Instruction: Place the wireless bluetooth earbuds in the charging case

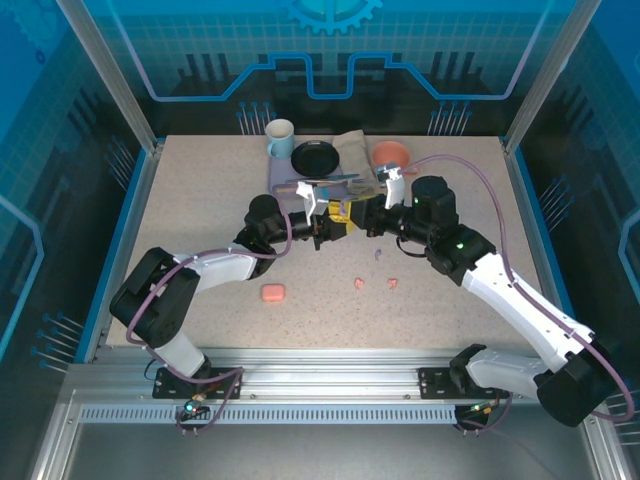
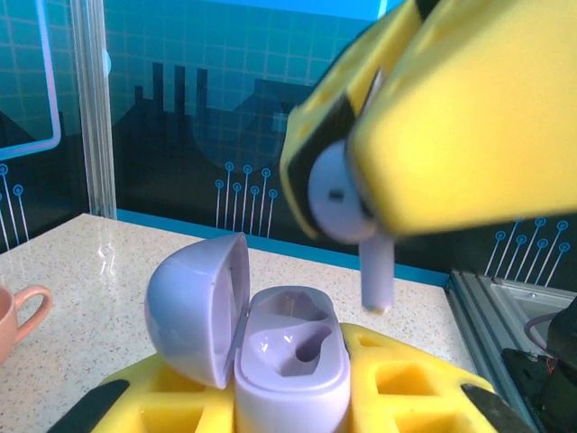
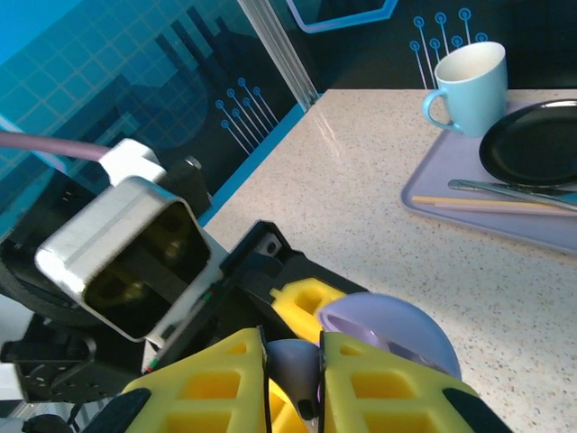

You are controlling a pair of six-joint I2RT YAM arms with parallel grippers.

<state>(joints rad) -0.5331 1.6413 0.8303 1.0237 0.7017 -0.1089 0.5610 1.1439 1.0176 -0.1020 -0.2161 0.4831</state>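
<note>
Partway: left gripper (image 1: 320, 232) clamped on the open lilac plastic charging case (image 2: 290, 361), right gripper (image 1: 368, 222) pinching a lilac plastic earbud (image 2: 347, 203) just above its empty sockets; a second lilac earbud (image 1: 378, 255) and two salmon-pink earbuds (image 1: 359, 283) (image 1: 392, 283) wait on the table (image 1: 200, 220).

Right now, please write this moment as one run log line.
left tool: shut on lilac charging case, lid open | right tool: shut on lilac earbud, stem down, over case | earbud: not yet seated

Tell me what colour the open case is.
The open case is lilac, clearest in the left wrist view.
</note>
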